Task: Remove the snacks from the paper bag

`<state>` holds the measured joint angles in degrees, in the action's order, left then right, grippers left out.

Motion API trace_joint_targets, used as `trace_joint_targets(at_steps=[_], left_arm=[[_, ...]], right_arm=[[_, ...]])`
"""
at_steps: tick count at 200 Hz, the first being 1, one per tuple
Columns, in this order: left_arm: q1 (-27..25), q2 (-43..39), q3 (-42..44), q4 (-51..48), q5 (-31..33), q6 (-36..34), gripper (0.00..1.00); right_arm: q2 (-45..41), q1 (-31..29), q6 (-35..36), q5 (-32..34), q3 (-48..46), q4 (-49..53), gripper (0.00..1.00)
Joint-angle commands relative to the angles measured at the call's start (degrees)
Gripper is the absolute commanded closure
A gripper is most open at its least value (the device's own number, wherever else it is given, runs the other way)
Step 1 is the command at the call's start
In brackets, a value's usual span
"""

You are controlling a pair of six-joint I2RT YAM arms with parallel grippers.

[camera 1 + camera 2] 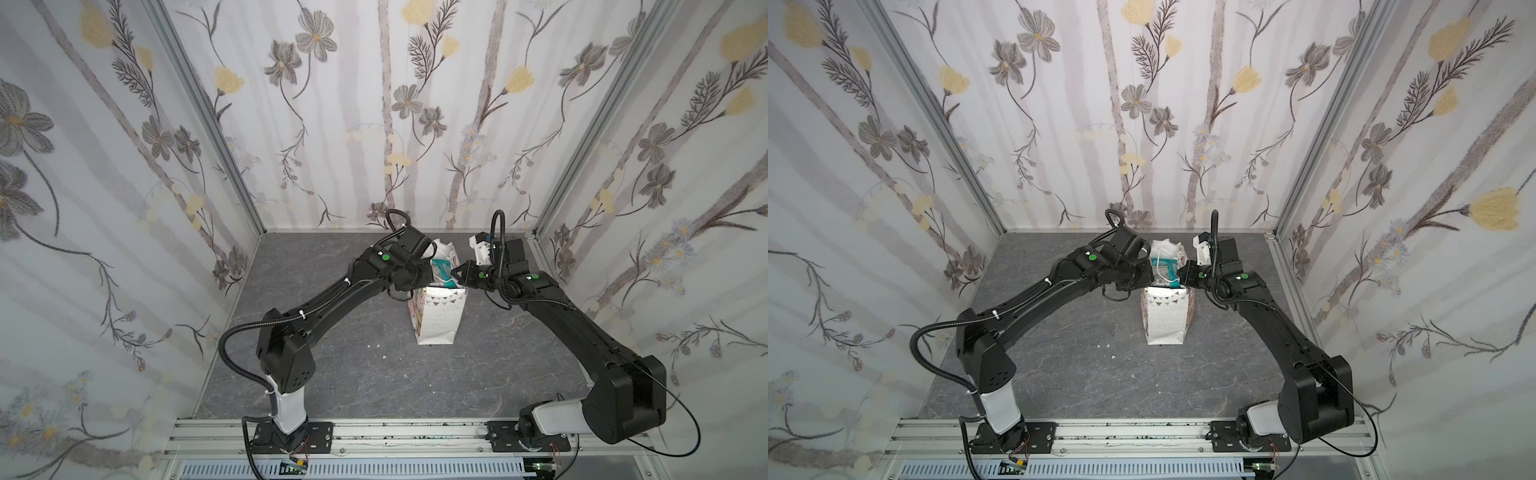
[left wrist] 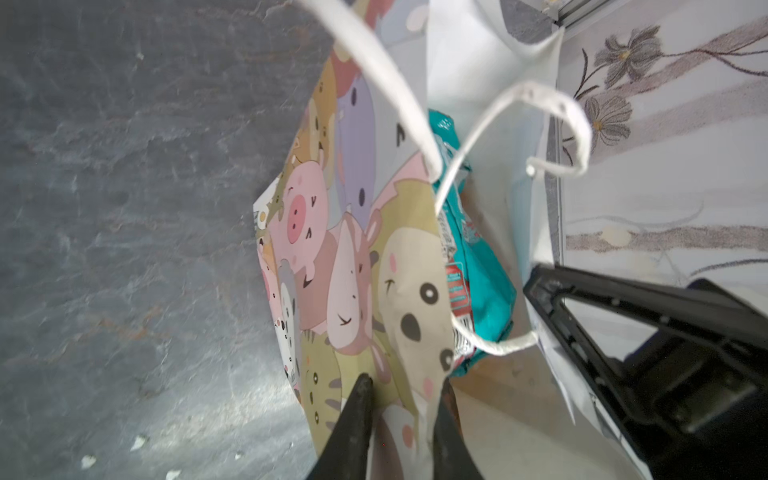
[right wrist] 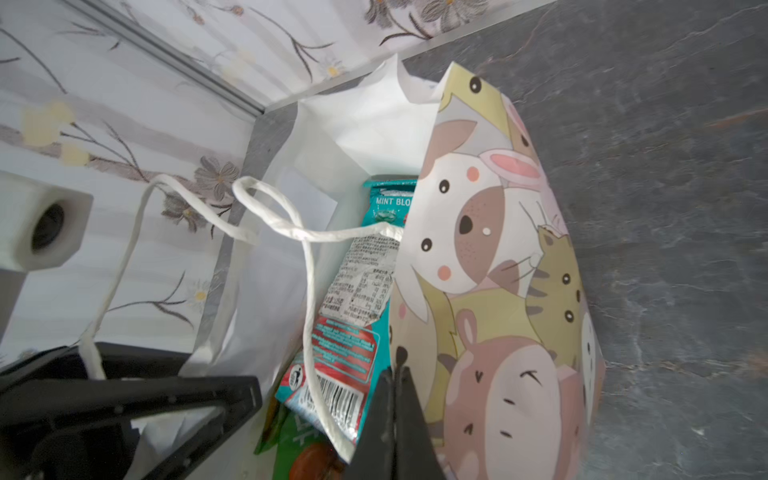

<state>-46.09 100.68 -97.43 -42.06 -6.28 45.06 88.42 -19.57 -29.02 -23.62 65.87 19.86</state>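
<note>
Nearest us, two black arms rise from the front rail and fold inward over the grey marbled tabletop (image 1: 353, 386), elbows out, wrists dipping towards the middle. There stands the white paper gift bag (image 1: 435, 322), upright, its dotted face and bunting band turned our way. The left gripper (image 2: 405, 380) is at the bag's left rim, one finger outside the animal-printed side wall and one inside. There's a narrow gap between them, and I can't tell whether they actually bite the paper. The right gripper (image 3: 395, 376) is on the opposite rim, fingers pressed together and pinching the top edge of the other animal-printed wall. The mouth sits spread between them, and by my reading every snack is inside. A teal crinkly plastic packet (image 3: 365, 266) stands on end in the opening with a green packet (image 3: 286, 436) lower down beside it; the rest I can't make out. Now the dangers. This is thin paper, so two arms pulling apart could tear a rim or crumple a wall. With both arms at the rims, neither is free to reach in, and letting go of one side may let that wall flop back over the packets. The white cord handles (image 3: 353, 235) loop right across the teal packet, so a finger could snag one and drag or tip this light bag. Farthest off, the bag's plain white back panel stands up against the floral wall.
</note>
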Motion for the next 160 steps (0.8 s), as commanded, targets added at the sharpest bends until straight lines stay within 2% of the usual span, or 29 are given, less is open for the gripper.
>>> trace_joint_targets(at_steps=[1,26,48,74,93,110,133,160], left_arm=[[-0.25,-7.11,7.33,3.83,-0.61,3.81,0.76],[-0.90,-14.97,15.75,3.94,-0.04,5.86,0.72],[-1.10,-20.48,20.61,2.70,3.65,6.70,0.66],[-1.11,-26.01,24.02,2.81,8.37,6.31,0.59],[-1.11,-30.02,24.55,3.99,10.44,3.22,0.51],[-1.11,-33.29,24.55,6.02,11.00,-1.20,0.46],[-1.10,-37.80,24.74,7.80,12.16,-7.16,0.44],[-1.11,-42.33,25.27,8.46,12.66,-14.95,0.41]], right_arm=[[-1.26,-3.01,-2.88,-3.10,-0.93,-4.47,0.99],[-3.85,-8.32,-5.34,-1.49,-3.02,-5.38,0.97],[-6.78,-11.39,-7.05,2.84,-4.70,-4.51,0.94],[-10.06,-11.78,-7.68,9.02,-5.47,-2.54,0.81],[-12.14,-11.77,-7.15,14.14,-3.28,-0.67,0.70],[-13.59,-11.90,-6.13,16.36,0.50,0.70,0.67],[-13.53,-14.26,-3.65,15.04,6.25,1.43,0.65],[-9.46,-18.87,-3.39,11.84,13.52,3.75,0.62]])
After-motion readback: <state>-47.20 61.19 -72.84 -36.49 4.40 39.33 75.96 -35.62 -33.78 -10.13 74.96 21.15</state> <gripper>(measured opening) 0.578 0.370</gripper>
